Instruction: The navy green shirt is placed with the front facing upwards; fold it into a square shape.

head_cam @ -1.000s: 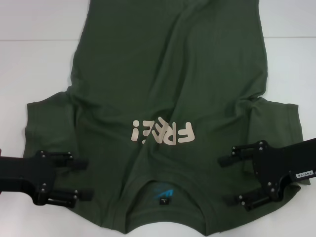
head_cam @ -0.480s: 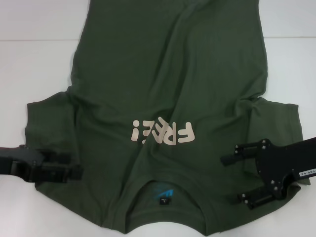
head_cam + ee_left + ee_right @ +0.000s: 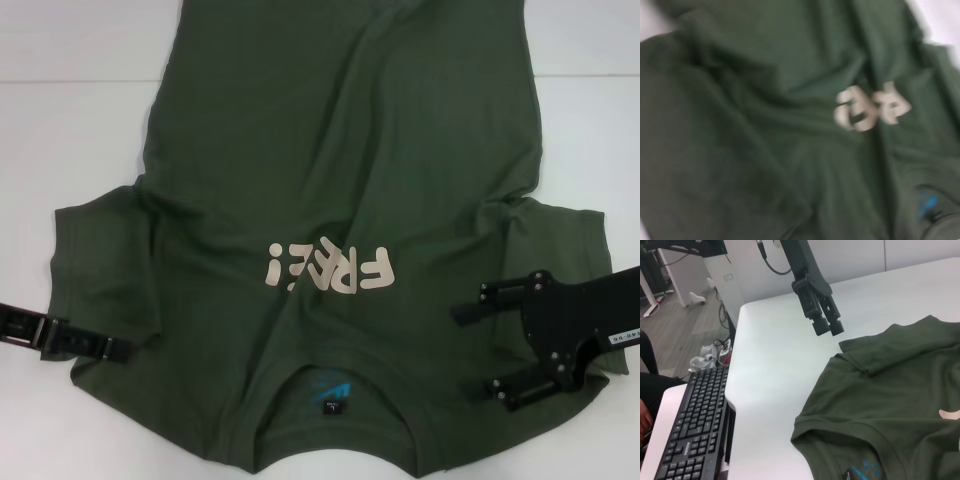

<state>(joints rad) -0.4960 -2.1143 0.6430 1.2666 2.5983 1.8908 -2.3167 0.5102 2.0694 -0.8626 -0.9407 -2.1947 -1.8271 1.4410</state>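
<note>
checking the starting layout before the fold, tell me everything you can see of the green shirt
The navy green shirt is a dark olive short-sleeved tee of soft, cotton-looking cloth, lying front up and unfolded on the white table, its collar nearest the robot. Cream "FREE!" lettering crosses the chest, and a blue-black neck label shows inside the collar. The body is creased with long wrinkles. The left gripper hangs at the left sleeve's edge with its fingers apart; the right gripper is open over the right shoulder.
</note>
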